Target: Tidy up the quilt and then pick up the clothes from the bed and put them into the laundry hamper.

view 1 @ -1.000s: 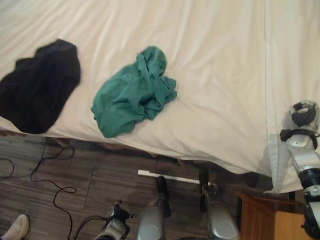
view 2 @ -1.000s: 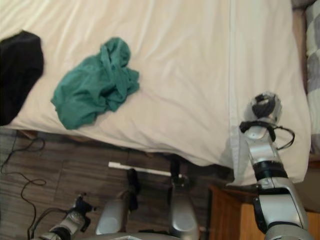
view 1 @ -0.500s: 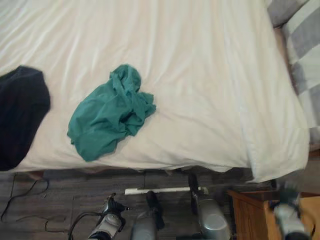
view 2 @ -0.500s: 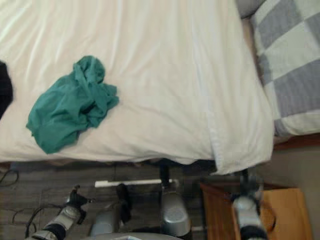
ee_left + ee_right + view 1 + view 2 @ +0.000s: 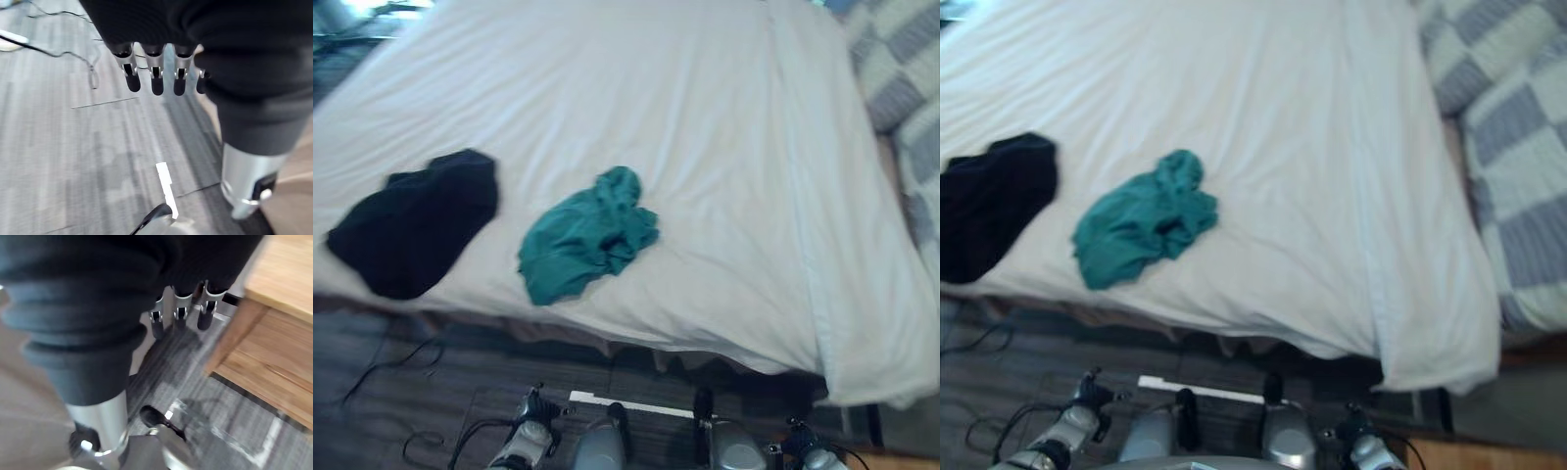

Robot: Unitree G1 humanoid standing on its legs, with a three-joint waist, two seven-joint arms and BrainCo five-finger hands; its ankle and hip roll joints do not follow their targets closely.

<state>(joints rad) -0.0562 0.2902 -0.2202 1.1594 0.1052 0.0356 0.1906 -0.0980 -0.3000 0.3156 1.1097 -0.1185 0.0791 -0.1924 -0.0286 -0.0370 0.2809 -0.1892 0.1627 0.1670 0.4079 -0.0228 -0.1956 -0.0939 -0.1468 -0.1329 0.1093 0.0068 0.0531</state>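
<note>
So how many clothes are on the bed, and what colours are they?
Green clothes: 1, a crumpled green garment near the bed's front edge.
Black clothes: 1, a black garment lying apart from it, toward the robot's left.
Total: 2 clothes on the white quilt.

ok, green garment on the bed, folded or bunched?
Bunched. The green garment lies crumpled in a loose heap with uneven folds near the bed's near edge.

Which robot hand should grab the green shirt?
Probably the left hand. The green shirt lies left of middle on the bed's near edge, above that hand. The right hand hangs further right. Both are open and empty.
</note>
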